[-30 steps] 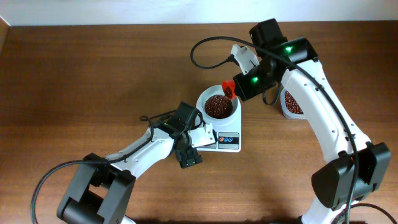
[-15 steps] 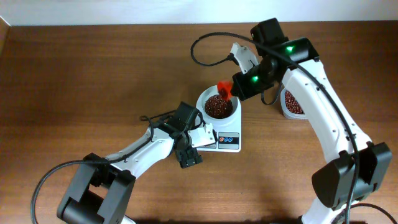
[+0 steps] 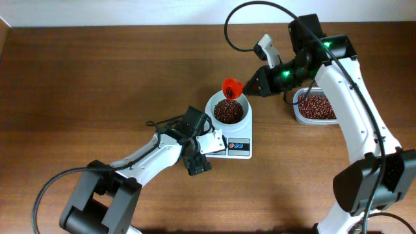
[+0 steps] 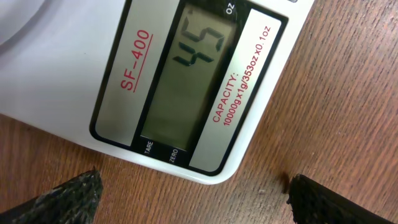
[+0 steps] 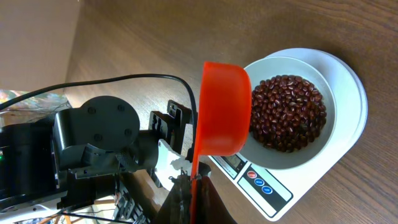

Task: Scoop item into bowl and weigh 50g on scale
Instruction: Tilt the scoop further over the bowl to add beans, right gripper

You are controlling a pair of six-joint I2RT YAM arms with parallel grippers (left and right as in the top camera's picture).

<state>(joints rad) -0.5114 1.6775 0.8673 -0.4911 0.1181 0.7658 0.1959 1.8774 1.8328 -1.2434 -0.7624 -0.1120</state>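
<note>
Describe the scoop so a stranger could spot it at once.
Find the white scale mid-table, with a white bowl of brown beans on it. Over the bowl's far rim hangs the scoop, pinched in the right arm's fingers. It is the only bright orange-red thing there.

White arm links [image 3: 354,110], black joints [image 3: 194,121], green lights [image 3: 283,73], looping black cables [image 3: 226,27], black left tool [image 3: 198,167].

The red scoop [image 3: 232,88] overhangs the bowl's [image 3: 241,121] far rim, the wide-open left gripper [image 3: 201,145] crowds the scale's [image 3: 238,148] front-left corner, and the table [image 3: 97,78] lies open farther left.
</note>
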